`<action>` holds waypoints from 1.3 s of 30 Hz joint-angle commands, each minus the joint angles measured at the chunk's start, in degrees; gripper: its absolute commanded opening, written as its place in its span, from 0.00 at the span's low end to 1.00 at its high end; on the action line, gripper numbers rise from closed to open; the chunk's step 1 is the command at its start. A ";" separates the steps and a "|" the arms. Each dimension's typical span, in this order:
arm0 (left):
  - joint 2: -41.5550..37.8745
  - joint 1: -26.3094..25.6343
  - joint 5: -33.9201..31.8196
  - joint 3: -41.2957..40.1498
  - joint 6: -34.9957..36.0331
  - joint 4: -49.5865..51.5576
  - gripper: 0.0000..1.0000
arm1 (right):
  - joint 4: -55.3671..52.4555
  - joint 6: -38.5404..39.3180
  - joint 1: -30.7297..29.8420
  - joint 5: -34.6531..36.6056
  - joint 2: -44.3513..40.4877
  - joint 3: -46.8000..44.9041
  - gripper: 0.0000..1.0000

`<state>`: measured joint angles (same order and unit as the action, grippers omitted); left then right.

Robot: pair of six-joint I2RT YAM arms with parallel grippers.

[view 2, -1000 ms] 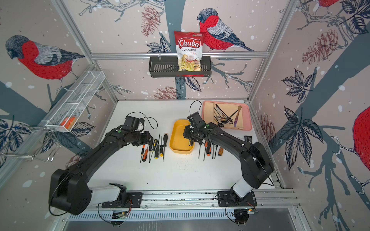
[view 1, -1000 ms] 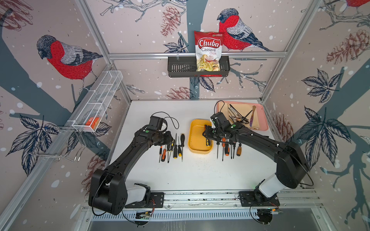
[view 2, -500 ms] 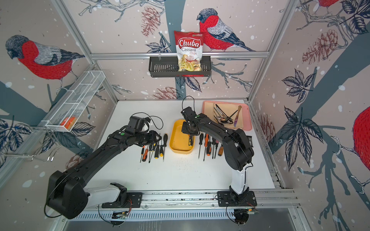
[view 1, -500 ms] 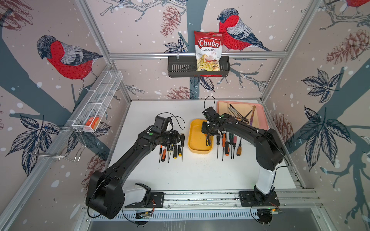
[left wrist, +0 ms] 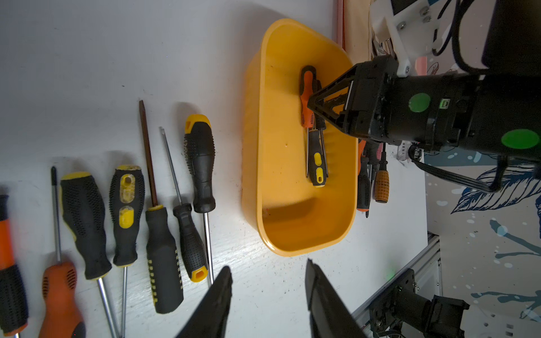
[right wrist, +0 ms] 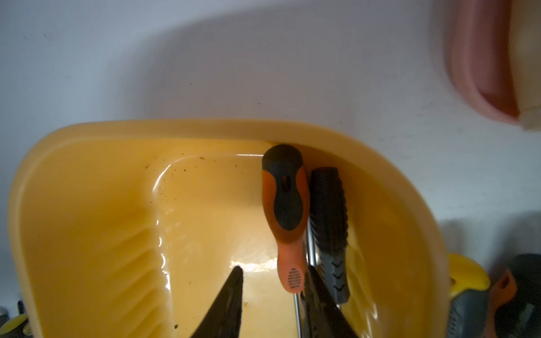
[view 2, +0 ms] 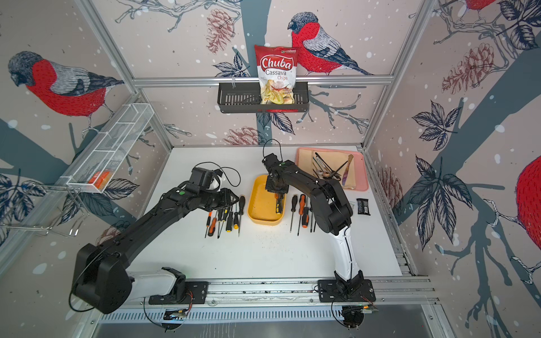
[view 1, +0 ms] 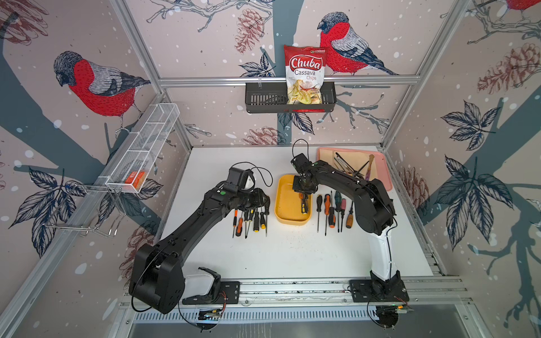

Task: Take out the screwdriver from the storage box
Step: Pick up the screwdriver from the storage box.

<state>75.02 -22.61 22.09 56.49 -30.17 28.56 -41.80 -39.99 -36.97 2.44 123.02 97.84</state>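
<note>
Since a second ago the right gripper (right wrist: 275,270) has swung off the screwdrivers beside the storage box (view 1: 285,204) and down into the box's far end. An orange-handled screwdriver (right wrist: 285,204) lies there by the box's right wall, touching a black-handled one (right wrist: 329,219). The jaws stand partly apart, with the orange neck between them, unclamped. Just outside the box's left wall hovers the left gripper (left wrist: 267,264), parted and empty. Loose screwdrivers (view 1: 256,219) flank the box, and a pink tray (view 1: 380,169) sits beyond its far right corner.
</note>
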 commanded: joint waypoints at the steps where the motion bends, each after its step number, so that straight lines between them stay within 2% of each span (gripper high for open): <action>1: 0.37 -0.06 0.70 0.36 -0.20 -1.82 0.44 | -1.43 1.36 0.32 0.11 1.39 0.99 0.35; 12: 0.83 -0.06 0.55 -0.32 -0.68 -2.54 0.44 | -1.46 3.05 0.41 -1.64 5.10 2.88 0.23; 18: 0.39 -0.06 0.39 -0.91 -1.09 -2.67 0.43 | -1.36 3.73 0.41 -2.29 5.99 2.63 0.22; 23: -0.05 -0.07 0.41 -1.16 -1.40 -2.80 0.43 | -1.44 4.72 0.15 -2.46 5.50 2.63 0.13; 39: 0.28 -3.43 0.44 -0.41 -2.89 -4.25 0.43 | -2.55 5.53 -2.21 -0.43 -8.78 -1.84 0.09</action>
<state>74.96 -25.26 22.24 55.35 -32.60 26.33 -43.57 -34.65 -38.98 0.97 116.57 96.92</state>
